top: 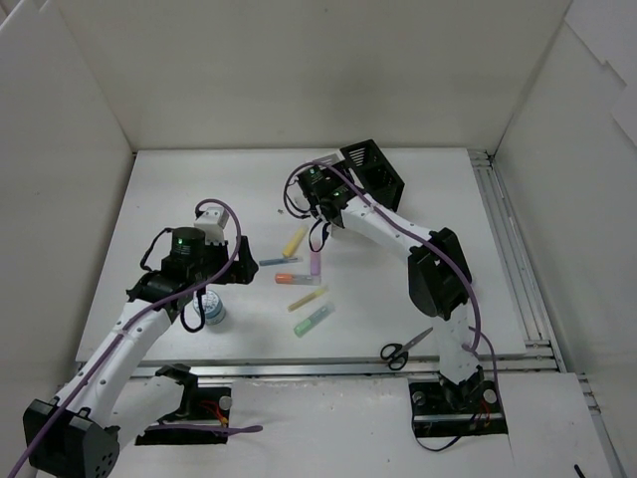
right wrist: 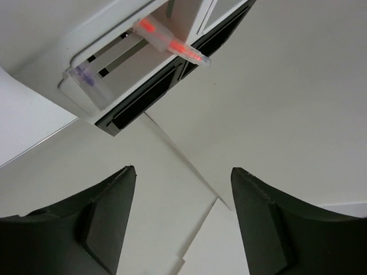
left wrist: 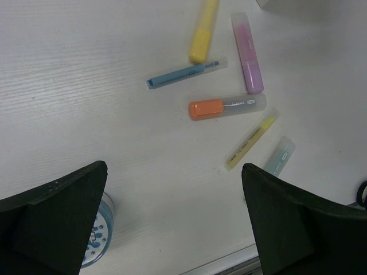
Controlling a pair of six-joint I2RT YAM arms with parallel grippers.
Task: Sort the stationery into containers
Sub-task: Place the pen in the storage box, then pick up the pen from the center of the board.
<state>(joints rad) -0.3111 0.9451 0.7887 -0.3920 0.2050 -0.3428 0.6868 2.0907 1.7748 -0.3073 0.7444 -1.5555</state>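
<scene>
Both grippers spread wide and empty above the tabletop point(left wrist: 80, 97)
Left gripper point(left wrist: 174, 172): dotted jar point(left wrist: 98, 239) under its left finger, orange marker point(left wrist: 226, 106) and 5 others ahead; right gripper point(right wrist: 182, 172): white holder point(right wrist: 186, 17) ahead, red pencil point(right wrist: 172, 41) poking from it

White table point(top: 199, 189) — white walls point(top: 299, 70) around, metal rails point(top: 508, 259) alongside

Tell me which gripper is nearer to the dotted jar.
Left. The left gripper hangs just above and beside the jar. The right gripper is far away, up at the holders.
</scene>
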